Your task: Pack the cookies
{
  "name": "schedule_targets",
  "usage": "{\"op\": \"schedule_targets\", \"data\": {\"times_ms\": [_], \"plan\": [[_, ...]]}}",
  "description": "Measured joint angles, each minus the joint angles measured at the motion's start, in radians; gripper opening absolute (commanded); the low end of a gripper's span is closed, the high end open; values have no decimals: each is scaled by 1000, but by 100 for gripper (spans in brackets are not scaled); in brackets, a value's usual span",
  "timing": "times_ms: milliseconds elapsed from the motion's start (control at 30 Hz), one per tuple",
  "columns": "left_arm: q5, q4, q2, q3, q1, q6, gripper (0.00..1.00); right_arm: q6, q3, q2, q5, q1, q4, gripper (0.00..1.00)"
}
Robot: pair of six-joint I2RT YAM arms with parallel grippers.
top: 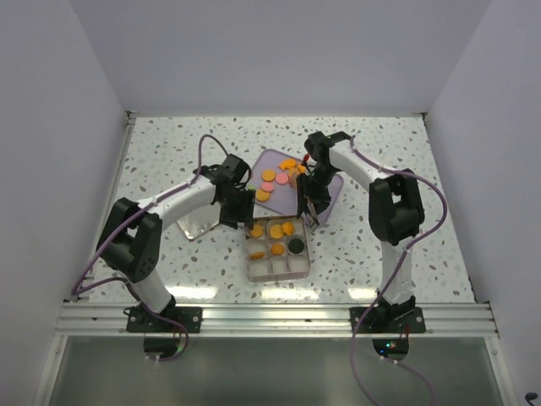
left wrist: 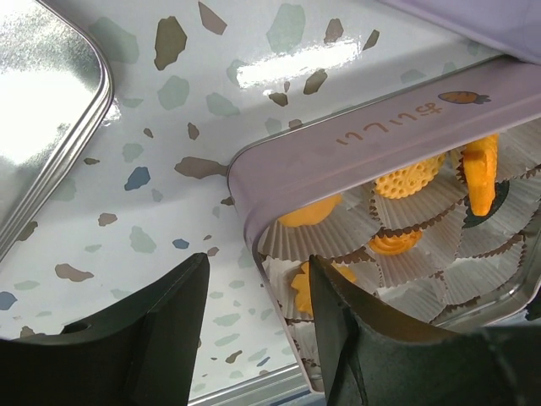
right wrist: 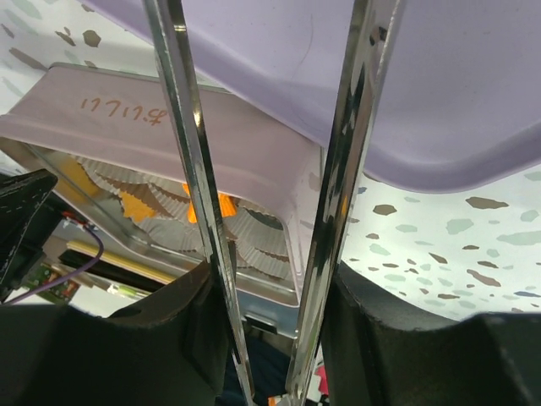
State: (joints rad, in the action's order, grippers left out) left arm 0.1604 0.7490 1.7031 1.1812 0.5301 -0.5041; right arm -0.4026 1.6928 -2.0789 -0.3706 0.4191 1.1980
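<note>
Top external view: cookies (top: 268, 175) partly on lilac tray (top: 272, 157), several already in tin (top: 276, 270) of 9 cells on surface (top: 169, 152). Right fingers (right wrist: 423, 355) clenched on metal tongs (right wrist: 190, 169), tips unseen. Left fingers (left wrist: 144, 338) released, empty, just beside tin corner. We judge 3 risks: tongs clipping tin wall, cookie slipping from smooth blades, left fingers nudging tin.
</note>
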Motion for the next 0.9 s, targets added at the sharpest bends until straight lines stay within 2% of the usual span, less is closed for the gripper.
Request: {"op": "schedule_targets", "data": {"times_ms": [67, 200, 333, 700, 900], "plan": [[0, 0, -8, -1, 0, 0, 56, -1, 2, 0, -8, 0, 0, 39], [0, 0, -15, -2, -2, 0, 56, 0, 13, 0, -17, 0, 2, 24], [0, 0, -15, -2, -9, 0, 56, 3, 19, 0, -22, 0, 2, 16], [0, 8, -18, 0, -21, 0, 56, 2, 41, 13, -26, 0, 30, 13], [-7, 37, -21, 51, -35, 2, 57, 2, 45, 121, -41, 0, 61, 13]]}}
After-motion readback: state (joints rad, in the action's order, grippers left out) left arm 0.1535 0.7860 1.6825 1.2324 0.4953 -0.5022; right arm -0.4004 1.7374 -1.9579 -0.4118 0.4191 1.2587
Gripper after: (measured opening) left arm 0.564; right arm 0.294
